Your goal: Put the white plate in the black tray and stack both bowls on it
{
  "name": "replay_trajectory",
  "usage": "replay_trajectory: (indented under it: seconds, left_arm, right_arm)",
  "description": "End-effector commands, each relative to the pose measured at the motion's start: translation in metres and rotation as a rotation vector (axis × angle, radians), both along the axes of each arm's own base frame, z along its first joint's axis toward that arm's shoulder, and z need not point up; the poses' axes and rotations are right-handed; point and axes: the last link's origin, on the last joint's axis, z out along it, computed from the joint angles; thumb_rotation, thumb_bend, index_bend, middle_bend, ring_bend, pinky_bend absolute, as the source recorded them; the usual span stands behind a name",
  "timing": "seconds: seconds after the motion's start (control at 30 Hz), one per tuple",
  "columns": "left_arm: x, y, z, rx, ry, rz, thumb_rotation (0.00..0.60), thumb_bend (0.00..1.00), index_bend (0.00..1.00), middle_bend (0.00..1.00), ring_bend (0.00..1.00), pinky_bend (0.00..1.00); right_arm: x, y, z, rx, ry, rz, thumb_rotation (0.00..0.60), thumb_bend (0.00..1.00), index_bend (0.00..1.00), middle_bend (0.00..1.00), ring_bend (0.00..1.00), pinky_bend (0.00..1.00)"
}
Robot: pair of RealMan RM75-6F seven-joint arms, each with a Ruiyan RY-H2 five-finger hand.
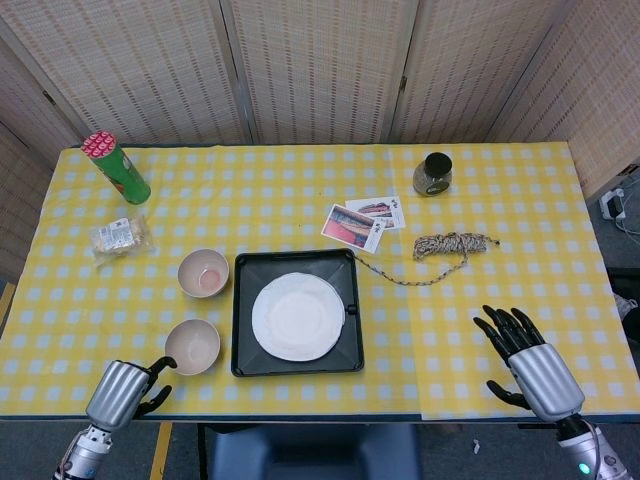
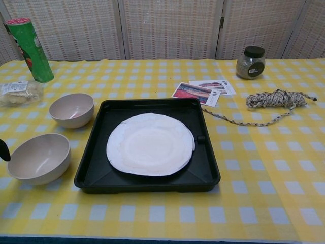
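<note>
Two smooth, matte beige bowls are sitting on the desk (image 1: pixel 500 250) just left of the black tray (image 1: pixel 296 367): the near bowl (image 1: pixel 192 346) at about 8 o'clock from the tray's centre and the far bowl (image 1: pixel 204 272) at about 10 o'clock, both upright and apart from each other, the far one showing a pinkish tint inside in the head view. A round white plate (image 1: pixel 298 316) with a slightly uneven rim is lying flat inside the square, raised-walled tray, so neither bowl is stacked on it yet. The left hand (image 1: pixel 122 391), a brushed metal shell with dark fingers, is hovering at the desk's near edge at 7 o'clock from the near bowl, its fingers curling inward around nothing, one dark fingertip reaching close to the bowl's rim; whether it is touching cannot be told. The right hand (image 1: pixel 528 360) is hovering at 4 o'clock from the tray, well apart from it, fingers spreading wide and holding nothing. A yellow-and-white checked cloth is covering the desk. Farther back, a tall green cylindrical can (image 1: pixel 116 168) with a red lid is standing at 10 o'clock, a crinkly clear packet (image 1: pixel 117 237) lying near it, glossy printed cards (image 1: pixel 364 221) and a coiled braided rope (image 1: pixel 448 248) lying at 1 o'clock, and a squat dark-lidded jar (image 1: pixel 433 173) standing beyond them.
</note>
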Motion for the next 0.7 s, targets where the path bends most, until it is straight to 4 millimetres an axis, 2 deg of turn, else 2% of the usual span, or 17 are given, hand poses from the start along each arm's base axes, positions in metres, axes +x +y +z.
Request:
replay_trajectory:
  seconds: [0.03, 0.37, 0.7]
  left_arm:
    - [0.002, 0.003, -0.006, -0.019, 0.0, 0.008, 0.6, 0.36, 0.45, 1.0, 1.0, 1.0]
    - [0.011, 0.007, -0.019, -0.059, 0.017, -0.006, 0.6, 0.36, 0.46, 1.0, 1.0, 1.0]
    - [0.019, 0.021, -0.033, -0.095, 0.005, 0.022, 0.6, 0.38, 0.49, 1.0, 1.0, 1.0]
  right_arm:
    - [0.0, -0.001, 0.0, 0.0, -0.001, -0.003, 0.6, 0.25, 0.0, 0.0, 0.0, 0.0]
    - [-0.002, -0.005, -0.001, 0.008, -0.003, -0.01, 0.6, 0.25, 0.0, 0.0, 0.0, 0.0]
    - [-0.002, -0.007, -0.004, 0.02, 0.005, -0.014, 0.6, 0.25, 0.0, 0.0, 0.0, 0.0]
